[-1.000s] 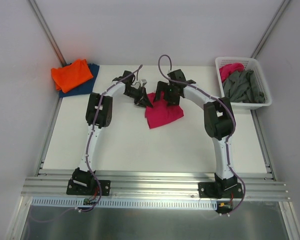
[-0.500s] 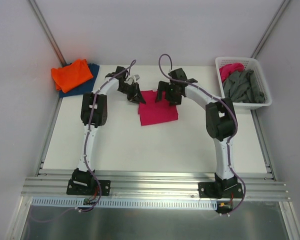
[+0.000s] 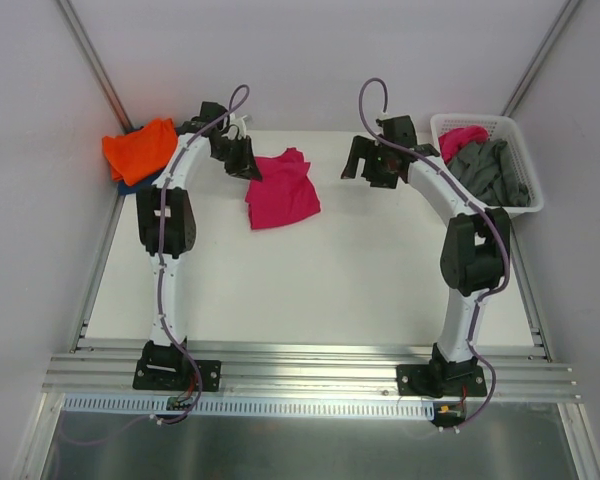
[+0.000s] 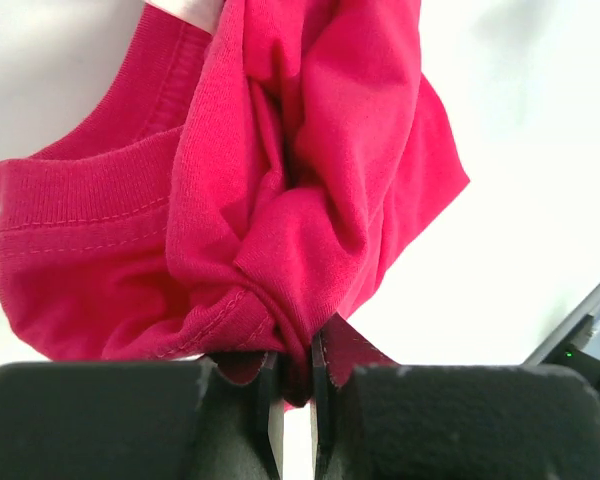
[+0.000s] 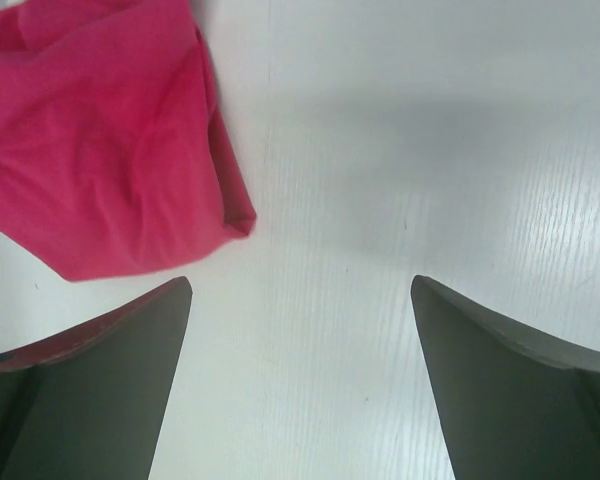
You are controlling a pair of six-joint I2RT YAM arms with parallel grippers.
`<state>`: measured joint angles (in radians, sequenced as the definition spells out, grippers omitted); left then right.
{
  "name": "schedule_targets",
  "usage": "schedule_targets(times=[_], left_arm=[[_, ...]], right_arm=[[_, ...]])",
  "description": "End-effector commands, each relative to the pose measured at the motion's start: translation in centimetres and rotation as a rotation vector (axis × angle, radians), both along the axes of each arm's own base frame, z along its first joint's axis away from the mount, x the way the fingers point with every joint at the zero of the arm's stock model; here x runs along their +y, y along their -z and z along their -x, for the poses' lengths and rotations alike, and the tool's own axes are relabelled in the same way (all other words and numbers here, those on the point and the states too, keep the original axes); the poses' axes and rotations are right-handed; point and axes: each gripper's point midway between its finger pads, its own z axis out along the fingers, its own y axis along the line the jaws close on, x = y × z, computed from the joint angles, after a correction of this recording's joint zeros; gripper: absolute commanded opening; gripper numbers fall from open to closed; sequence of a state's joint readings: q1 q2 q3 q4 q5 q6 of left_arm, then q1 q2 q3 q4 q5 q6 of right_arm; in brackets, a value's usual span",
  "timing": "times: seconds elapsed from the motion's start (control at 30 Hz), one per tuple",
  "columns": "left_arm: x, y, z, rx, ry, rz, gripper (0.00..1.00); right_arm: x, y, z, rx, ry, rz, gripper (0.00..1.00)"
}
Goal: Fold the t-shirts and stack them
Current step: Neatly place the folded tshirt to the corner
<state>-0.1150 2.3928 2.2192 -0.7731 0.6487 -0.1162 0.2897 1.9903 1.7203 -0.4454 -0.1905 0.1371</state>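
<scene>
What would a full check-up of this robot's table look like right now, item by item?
Surface: white table, no spills seen.
Job's things: magenta t-shirt bunched on the table; orange t-shirt lying on a dark blue t-shirt, far left corner; grey t-shirts and a pink cloth in the white basket, far right.
Clutter: nothing seen.
Grippers: left claw shut on the magenta t-shirt's edge; right claw open, holding nothing, above the table.
Cables: purple cables looping above both arms.
Surroundings: plain walls; metal rail at the near edge.
</scene>
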Motion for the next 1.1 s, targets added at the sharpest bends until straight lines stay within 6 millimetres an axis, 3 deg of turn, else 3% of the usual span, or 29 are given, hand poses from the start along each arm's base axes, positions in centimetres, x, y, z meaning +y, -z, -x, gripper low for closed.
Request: schedule_targets(times=[0.0,0.17,0.3,0.53,0.83,1.07], left_arm=[[2.6,-4.4,-0.4,-0.117,-0.01,-0.069,0.0],[4.5,-4.9,-0.8,-0.143,-0.035,-0.111,0.0],[7.2,-5.9,-1.8,-0.18,-0.09,-0.153,0.0],[14.9,-7.7,-3.1,-0.238,-0.226,-0.245,0.0],[21.7,-10.0,-4.5,-0.322,-0.347,-0.351,0.0],[24.4,-13.4,-6.7,-0.468,-0.393,-0.444,0.0]], right_arm=[[-0.2,-1.7,1.4,-0.027,-0.016,-0.014,0.97],[-0.4,-2.3,1.4,-0.038,-0.011,-0.022,0.97],[-0.3,-2.5,1.4,-0.042,-0.011,-0.028,0.97],[-0.3,-2.3,1.4,-0.039,-0.011,-0.029,0.97],[-0.3,-2.3,1.7,-0.041,-0.014,-0.029,0.97],[-0.6,-2.1,2.4,-0.039,-0.014,-0.029,0.97]])
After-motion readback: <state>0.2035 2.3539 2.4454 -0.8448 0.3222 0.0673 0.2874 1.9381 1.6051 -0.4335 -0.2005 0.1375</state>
